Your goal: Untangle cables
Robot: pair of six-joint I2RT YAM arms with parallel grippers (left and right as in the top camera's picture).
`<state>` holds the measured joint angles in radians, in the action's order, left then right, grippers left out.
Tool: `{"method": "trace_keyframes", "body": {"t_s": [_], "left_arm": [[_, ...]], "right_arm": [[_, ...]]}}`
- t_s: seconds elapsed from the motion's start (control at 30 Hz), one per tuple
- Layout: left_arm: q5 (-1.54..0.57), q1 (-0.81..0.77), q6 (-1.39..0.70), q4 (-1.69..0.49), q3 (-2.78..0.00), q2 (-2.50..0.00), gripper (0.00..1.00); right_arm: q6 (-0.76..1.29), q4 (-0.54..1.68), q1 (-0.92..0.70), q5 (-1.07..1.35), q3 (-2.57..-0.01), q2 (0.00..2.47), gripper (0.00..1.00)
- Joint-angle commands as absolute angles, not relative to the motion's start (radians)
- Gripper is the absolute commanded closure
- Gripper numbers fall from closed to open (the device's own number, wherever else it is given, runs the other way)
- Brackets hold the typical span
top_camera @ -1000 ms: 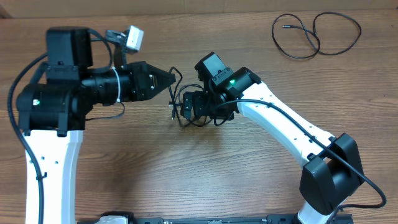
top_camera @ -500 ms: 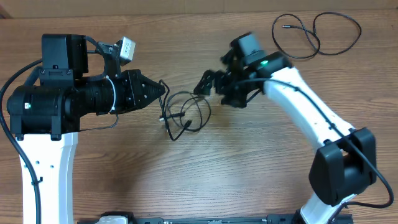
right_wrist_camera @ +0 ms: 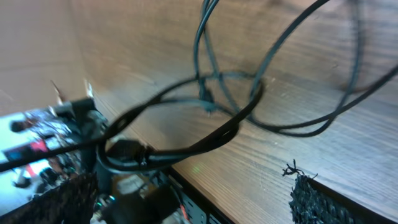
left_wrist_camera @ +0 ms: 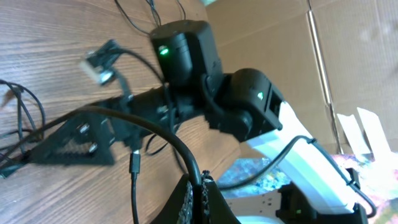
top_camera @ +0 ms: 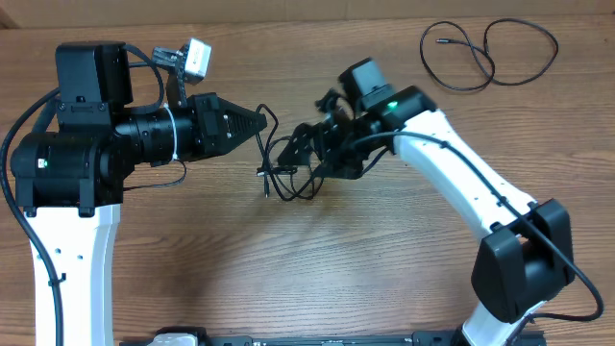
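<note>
A tangle of thin black cables (top_camera: pixel 288 175) lies at the table's middle. My left gripper (top_camera: pixel 261 121) is shut on one cable strand (left_wrist_camera: pixel 169 134) that rises from the tangle; the strand runs between its jaws (left_wrist_camera: pixel 196 186). My right gripper (top_camera: pixel 309 154) is open just right of the tangle and over its right loops. In the right wrist view its fingers (right_wrist_camera: pixel 186 190) are spread wide, with the cable loops (right_wrist_camera: pixel 230 93) on the wood beyond them. A separate cable (top_camera: pixel 487 53) lies in loose loops at the far right.
The wooden table (top_camera: pixel 288 269) fills the view. My right arm (top_camera: pixel 452 183) crosses the right half. A cardboard wall (left_wrist_camera: pixel 348 56) stands beyond the table's far edge.
My right gripper, which had pulled away up and right, has come back down-left onto the tangle. My left gripper has barely moved, still holding its strand. The tangle's loops have drawn closer together.
</note>
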<state>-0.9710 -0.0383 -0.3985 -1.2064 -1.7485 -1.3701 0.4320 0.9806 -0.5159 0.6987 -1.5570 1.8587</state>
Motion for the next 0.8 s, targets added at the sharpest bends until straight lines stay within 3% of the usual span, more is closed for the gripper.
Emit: {"method": "trace_keyframes", "body": {"t_s": [0.0, 0.27, 0.77], "left_arm": [[-1.022, -0.034, -0.427, -1.199, -1.77, -1.358, 0.96], [-1.133, -0.034, -0.427, -1.203, -1.77, -1.358, 0.96], [-1.002, -0.034, -0.42, -1.292, -1.77, -1.358, 0.96]], "right_arm": [[0.418, 0.977, -0.544, 0.629, -1.551, 1.859, 0.0], [0.471, 0.946, -0.552, 0.585, -1.551, 1.859, 0.0], [0.49, 0.898, -0.442, 0.719, -1.551, 1.859, 0.0]]}}
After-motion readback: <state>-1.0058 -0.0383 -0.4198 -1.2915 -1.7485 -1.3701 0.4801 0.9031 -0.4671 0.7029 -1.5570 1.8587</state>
